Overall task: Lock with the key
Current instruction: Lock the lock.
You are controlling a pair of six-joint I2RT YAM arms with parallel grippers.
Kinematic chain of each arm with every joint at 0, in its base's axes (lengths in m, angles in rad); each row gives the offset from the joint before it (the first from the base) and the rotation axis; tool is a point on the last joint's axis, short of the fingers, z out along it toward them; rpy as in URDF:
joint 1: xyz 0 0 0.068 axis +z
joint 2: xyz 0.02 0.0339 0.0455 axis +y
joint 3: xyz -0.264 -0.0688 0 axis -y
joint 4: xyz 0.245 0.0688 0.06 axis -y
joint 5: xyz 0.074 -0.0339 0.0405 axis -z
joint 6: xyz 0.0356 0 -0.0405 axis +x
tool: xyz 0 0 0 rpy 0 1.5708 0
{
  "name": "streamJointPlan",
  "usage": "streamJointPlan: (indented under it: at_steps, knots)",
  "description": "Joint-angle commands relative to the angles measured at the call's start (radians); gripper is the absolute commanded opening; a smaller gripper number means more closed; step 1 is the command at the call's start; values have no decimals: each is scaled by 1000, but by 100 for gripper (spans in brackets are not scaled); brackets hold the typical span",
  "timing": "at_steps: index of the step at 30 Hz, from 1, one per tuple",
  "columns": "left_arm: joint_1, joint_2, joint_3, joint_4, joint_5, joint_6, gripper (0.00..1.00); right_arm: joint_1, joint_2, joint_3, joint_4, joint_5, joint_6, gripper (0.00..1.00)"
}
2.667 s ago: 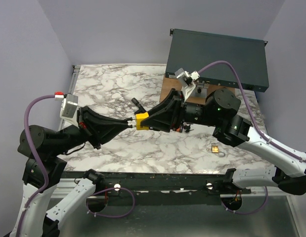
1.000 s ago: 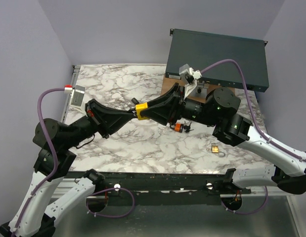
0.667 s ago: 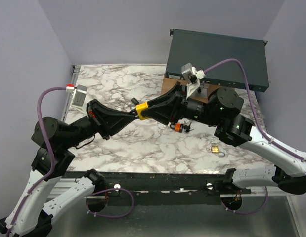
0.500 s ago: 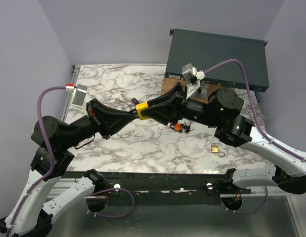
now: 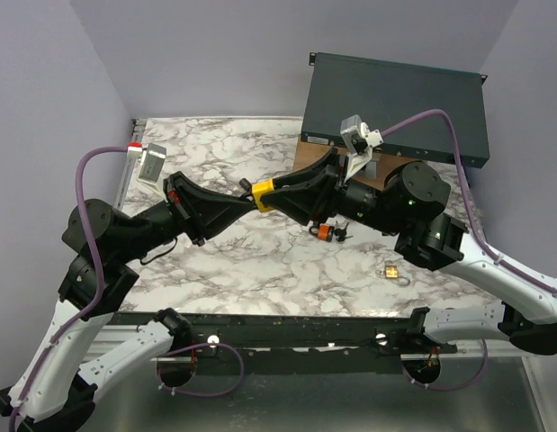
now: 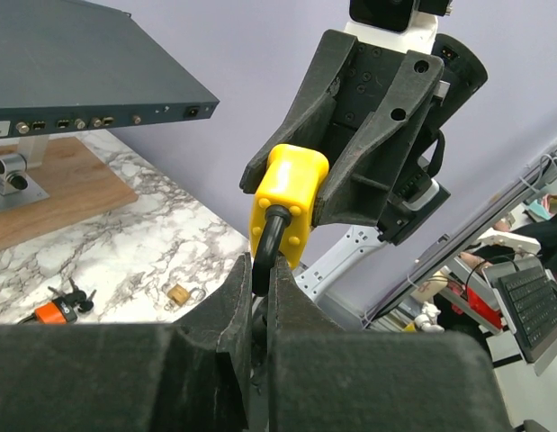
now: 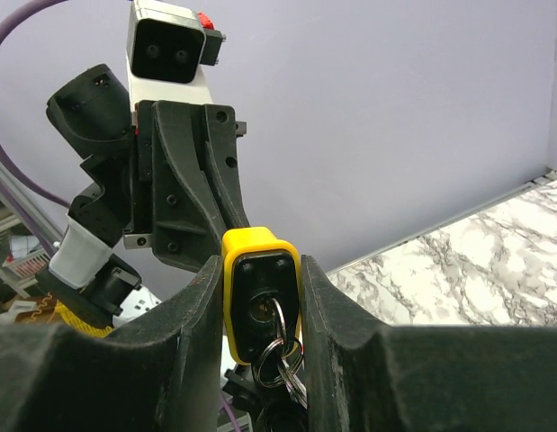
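Note:
A yellow padlock point(image 5: 265, 193) hangs in the air over the marble table, held between both grippers. My right gripper point(image 5: 280, 192) is shut on the padlock's body point(image 7: 258, 301), one finger on each side. A key sits in the keyhole, with its key ring point(image 7: 289, 356) hanging below. My left gripper point(image 5: 245, 202) is shut on the padlock's black shackle point(image 6: 267, 241), which runs from the yellow body point(image 6: 287, 200) down between its fingers point(image 6: 238, 297).
A small brass padlock point(image 5: 392, 270) lies on the table at the right front. An orange padlock with keys lies below the grippers. A dark rack unit point(image 5: 395, 103) and a wooden board point(image 5: 307, 160) stand at the back right.
Both grippers have carried the yellow padlock toward the back and slightly right. The left arm has moved a little toward the back and right. Both grips are unchanged.

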State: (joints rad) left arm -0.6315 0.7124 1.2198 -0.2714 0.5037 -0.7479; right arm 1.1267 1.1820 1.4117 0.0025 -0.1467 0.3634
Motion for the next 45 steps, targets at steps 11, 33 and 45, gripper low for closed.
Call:
streamJointPlan:
  at_steps: [11, 33, 45]
  knots:
    - [-72, 116, 49, 105, 157, -33, 0, 106, 154, -86, -88, -65, 0, 1]
    - [-73, -61, 1, 41, -49, 70, 0, 105, -6, -71, -100, 29, -81, 74]
    - [-72, -72, 79, -53, -51, 123, 0, 105, -216, -156, -108, 8, -172, 93]
